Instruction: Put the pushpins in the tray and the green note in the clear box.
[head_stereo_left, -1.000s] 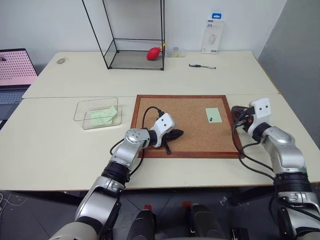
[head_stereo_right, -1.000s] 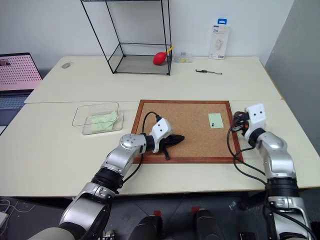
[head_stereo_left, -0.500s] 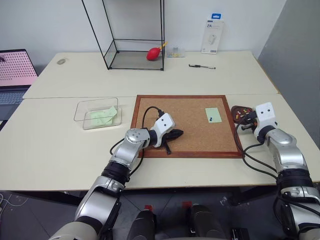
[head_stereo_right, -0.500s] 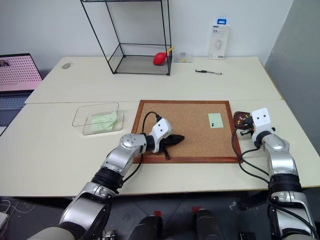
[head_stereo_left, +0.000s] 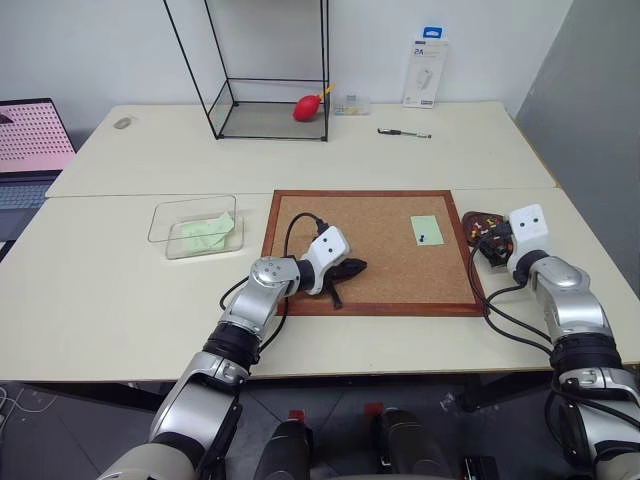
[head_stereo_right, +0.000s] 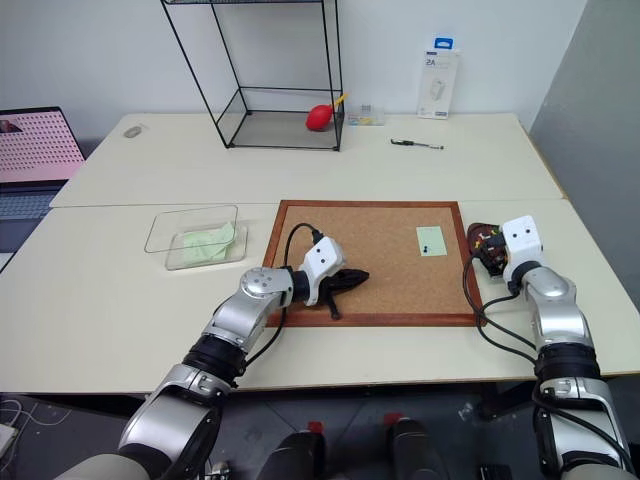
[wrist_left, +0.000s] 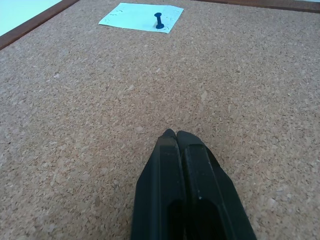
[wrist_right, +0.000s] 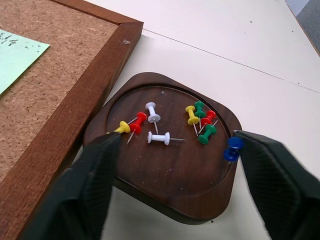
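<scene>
- Pushpins (wrist_right: 200, 122) in yellow, red, white and green lie loose in the tray (wrist_right: 165, 207), a dark brown dish just off the right edge of the corkboard (head_stereo_left: 370, 250) at right of centre in the head views.
- Right gripper (wrist_right: 172, 185) sits over the tray with its jaws released and spread wide, one finger at each side of the dish; a blue pushpin (wrist_right: 232, 148) is at the inner face of one finger, and whether it still clings there or rests on the rim cannot be told.
- One dark pushpin (wrist_left: 158, 20) stands in the green note (wrist_left: 141, 17), which lies flat on the corkboard's upper right part.
- Left gripper (wrist_left: 172, 136) rests low on the cork near the board's lower left, jaws clenched together on nothing.
- Clear box (head_stereo_left: 195, 226), at left of centre on the table, has pale green paper (head_stereo_left: 206, 233) inside.
</scene>
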